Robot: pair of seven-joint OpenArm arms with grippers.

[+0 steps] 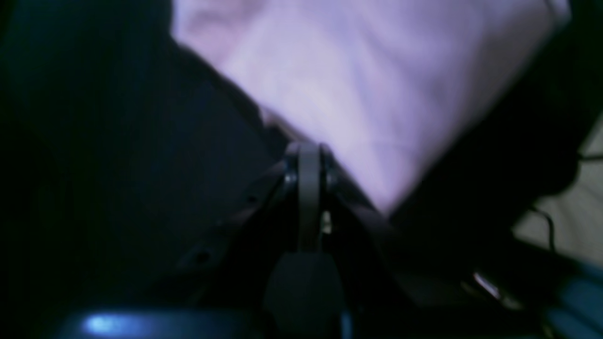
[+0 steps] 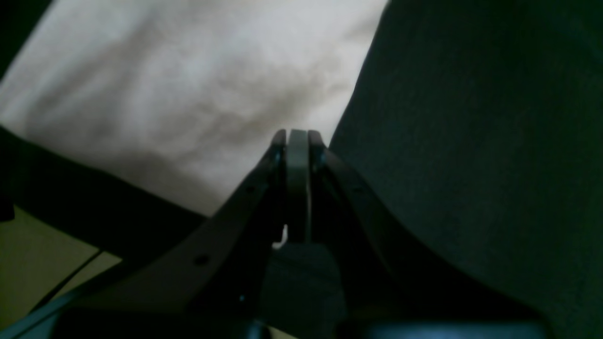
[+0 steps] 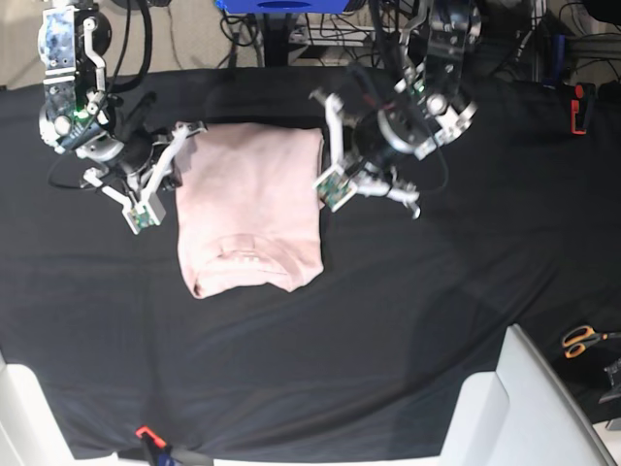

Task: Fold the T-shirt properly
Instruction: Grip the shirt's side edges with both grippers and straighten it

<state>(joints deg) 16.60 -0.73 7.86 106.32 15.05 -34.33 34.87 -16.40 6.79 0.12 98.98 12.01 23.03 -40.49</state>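
Nearest the base camera, at the table's front edge, sit a small red and black clip (image 3: 146, 436) and, off to the side, orange-handled scissors (image 3: 580, 340) on a dark surface. Beyond them spreads the black table cloth (image 3: 408, 320), and on it the T-shirt (image 3: 249, 206) lies folded into a narrow pink rectangle, its ribbed collar toward the near end. Flanking its far half are both arms. At the shirt's far corner, the right gripper (image 3: 184, 131) has its jaws pressed together with no cloth between them; its wrist view shows the tips just over the fabric's edge. By the opposite far edge, the left gripper (image 3: 328, 97) is likewise pressed together, pinching nothing.
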